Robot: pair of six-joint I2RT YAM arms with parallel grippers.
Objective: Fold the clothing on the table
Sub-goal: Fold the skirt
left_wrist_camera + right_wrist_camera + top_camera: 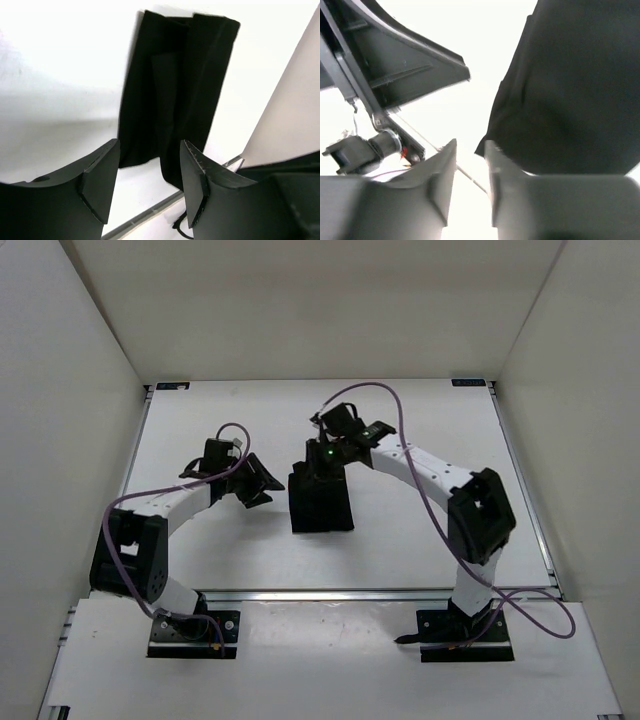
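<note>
Broadly, the table point(400, 550) is a flat white rectangle hemmed on three sides by plain white walls point(320, 300), with a thin metal rail point(330, 592) along its near edge; wide bare surface runs along its left, right and far margins. Near the middle lies the clothing point(322, 505), a matte black soft fabric folded into a compact rectangle with fairly straight edges, its overlapping panels showing in the left wrist view; it sits well clear of every table edge. Just to its left hangs the left gripper point(150, 167), its hard black wedge-shaped fingers spread apart and holding nothing; the right gripper point(470, 165) hovers at the garment's far edge, jaws parted by a narrow gap, empty.
</note>
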